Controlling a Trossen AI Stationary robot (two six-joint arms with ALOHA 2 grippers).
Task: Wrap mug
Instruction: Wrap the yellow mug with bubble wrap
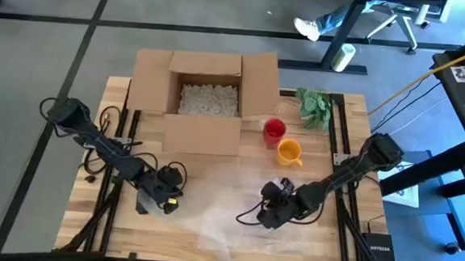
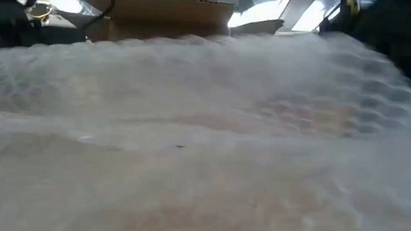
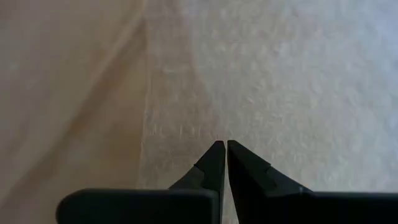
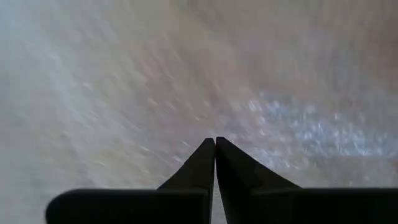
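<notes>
Wooden table (image 1: 83,190), seen from above, bearing all the items below. Open cardboard box (image 1: 205,96) at the table's far middle, flaps spread, filled with white packing peanuts (image 1: 209,100). Sheet of clear bubble wrap (image 1: 220,207) partly raised off the table on the near side of the box, between the two arms; in the low view it fills almost the whole field, with the box's top edge showing beyond it. Left arm reaching in from the table's left edge, its left gripper (image 1: 166,193) down at the left border of the bubble wrap; in the left wrist view the fingertips (image 3: 214,154) stand almost together, a thin gap between them, pointing at the sheet's edge, and whether that edge is pinched cannot be told. Right arm reaching in from the table's right edge, its right gripper (image 1: 274,207) down on the right part of the sheet; in the right wrist view its fingertips (image 4: 206,152) meet, tips against the wrap, and a hold on it cannot be confirmed. Green leafy item (image 1: 315,105) to the right of the box. Yellow mug (image 1: 289,152) just off the box's near right corner, clear of the bubble wrap. Red mug (image 1: 274,130) touching the yellow mug's far side, beside the box's right flap.
</notes>
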